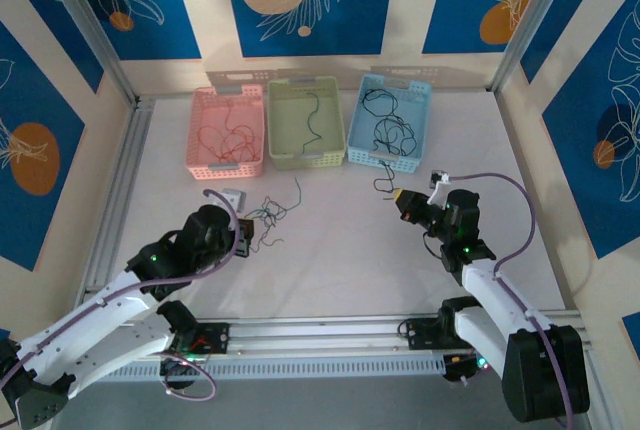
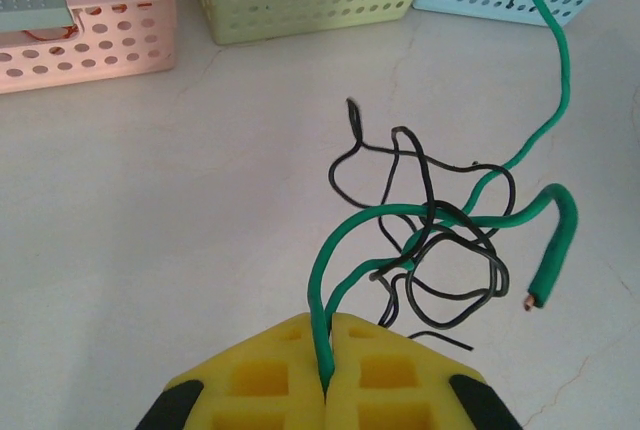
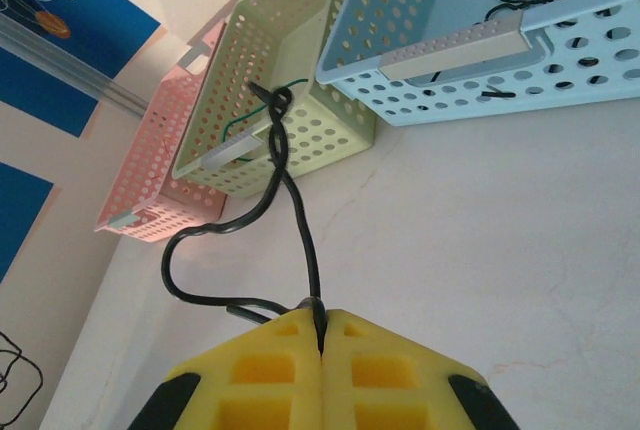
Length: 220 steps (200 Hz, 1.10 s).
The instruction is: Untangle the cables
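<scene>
A small knot of green and black cables [image 2: 430,240] lies on the table [image 1: 340,270] before the baskets [image 1: 305,162], which seem to hold sorted strands already. My left gripper [image 2: 327,345] is clamped on a green wire [image 2: 318,290] from the knot, and my right gripper [image 3: 320,330] pinches a black wire [image 3: 308,250] well apart from it.

Three perforated baskets, a pink basket [image 1: 198,140], a yellow-green basket [image 1: 308,161] and a light-blue basket [image 1: 386,158], stand side by side along the far edge of the white table [image 1: 340,265].
</scene>
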Each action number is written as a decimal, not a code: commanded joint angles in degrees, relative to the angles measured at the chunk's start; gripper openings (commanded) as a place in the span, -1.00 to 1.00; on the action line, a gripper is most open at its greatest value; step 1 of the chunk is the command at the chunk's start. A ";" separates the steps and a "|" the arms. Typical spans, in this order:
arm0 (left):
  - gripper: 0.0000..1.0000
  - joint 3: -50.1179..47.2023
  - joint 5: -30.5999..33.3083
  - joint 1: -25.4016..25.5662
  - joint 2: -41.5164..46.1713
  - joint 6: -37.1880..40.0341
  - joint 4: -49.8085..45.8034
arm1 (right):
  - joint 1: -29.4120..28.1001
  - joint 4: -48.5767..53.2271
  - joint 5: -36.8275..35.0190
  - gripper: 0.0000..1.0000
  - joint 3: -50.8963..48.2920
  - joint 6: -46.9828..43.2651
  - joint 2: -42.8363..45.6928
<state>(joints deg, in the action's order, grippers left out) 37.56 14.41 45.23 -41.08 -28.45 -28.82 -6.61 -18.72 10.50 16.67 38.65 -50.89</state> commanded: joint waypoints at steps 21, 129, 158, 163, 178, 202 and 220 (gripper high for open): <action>-1.00 1.03 -1.89 -0.39 0.94 -0.21 -1.67 | -0.05 -4.47 3.20 -1.00 -1.70 0.22 1.92; -1.00 0.92 -5.19 -0.39 3.63 -0.89 -2.64 | 3.63 16.33 -6.62 -1.00 38.38 1.47 -27.39; -1.00 1.26 -4.48 -0.35 4.45 -1.32 -3.08 | 3.84 21.16 -9.62 -1.00 51.57 -0.53 -39.95; -1.00 1.01 -4.57 -0.36 4.64 -1.63 -2.73 | 3.80 22.30 -10.13 -1.00 53.67 -0.75 -41.83; -1.00 0.51 -4.92 -0.38 4.95 -2.27 -2.30 | 4.11 24.92 -10.38 -0.97 58.77 -0.94 -46.71; -1.00 0.24 -5.65 -0.41 4.53 -2.82 -1.45 | 4.15 27.55 -9.01 -0.70 64.56 -1.85 -52.34; -1.00 0.62 -6.39 -0.37 3.93 -2.87 -0.94 | 4.03 31.48 -6.98 -0.31 68.90 -2.87 -55.41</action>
<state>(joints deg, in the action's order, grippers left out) 38.00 9.82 45.21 -36.91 -30.15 -31.88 -2.74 5.69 1.93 80.16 37.69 -103.68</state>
